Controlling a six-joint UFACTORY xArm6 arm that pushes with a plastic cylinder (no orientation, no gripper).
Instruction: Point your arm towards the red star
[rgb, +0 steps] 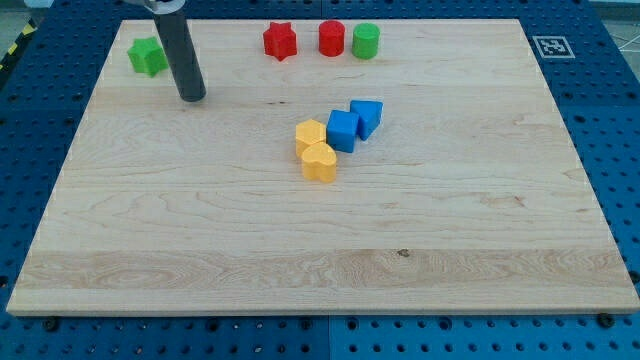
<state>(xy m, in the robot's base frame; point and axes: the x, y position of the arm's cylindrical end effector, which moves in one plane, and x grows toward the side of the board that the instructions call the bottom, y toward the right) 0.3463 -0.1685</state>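
The red star lies near the view's top edge of the wooden board, left of centre. My tip rests on the board at the view's upper left, down and to the left of the red star and apart from it. The green star lies just left of the rod, up from the tip.
A red cylinder and a green cylinder stand right of the red star. Near the middle, a blue cube, a blue triangular block, a yellow hexagon and a yellow heart cluster together. The board edge runs along the bottom.
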